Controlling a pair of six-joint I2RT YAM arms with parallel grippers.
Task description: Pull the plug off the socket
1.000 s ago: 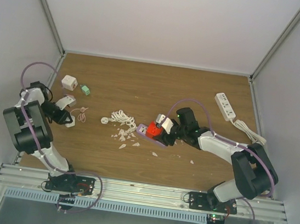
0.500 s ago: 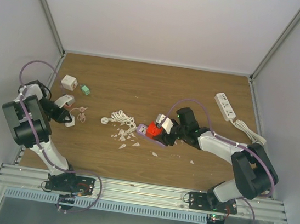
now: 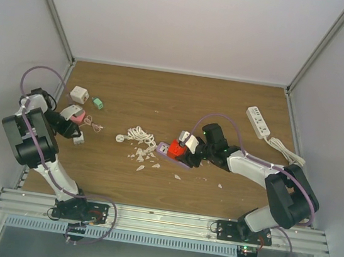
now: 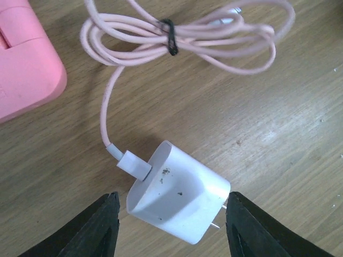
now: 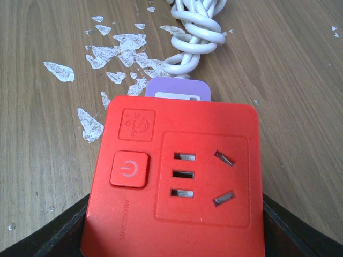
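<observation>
Left arm: it's on the move! Since a second ago the left gripper point(image 4: 172, 206) has slid back toward the left wall, while the right arm hasn't budged.
Left gripper: jaws wide, one black finger either side of the white plastic charger plug point(image 4: 177, 198); contact can't be told.
Plug: flat on the wooden table point(image 4: 278, 139), right between those fingers, metal prongs aimed at the right-hand finger, well apart from the socket.
Cable: thin pink cable point(image 4: 187, 37) runs from the plug's other end and coils just ahead of the gripper, bundled by a black tie point(image 4: 170, 36).
Pink block: rounded pink plastic block point(image 4: 24, 59), ahead and left of the fingers.
Right gripper point(image 5: 174, 214): clamped on the red square plastic socket block point(image 5: 177, 171), a dark finger at each side.
Socket: face up between the fingers, power button on the left, slots showing.
Beyond it: a purple piece point(image 5: 177, 88) and a twisted white cord point(image 5: 195, 27).
Debris: white flakes point(image 5: 118, 53) ahead-left of the right gripper.
</observation>
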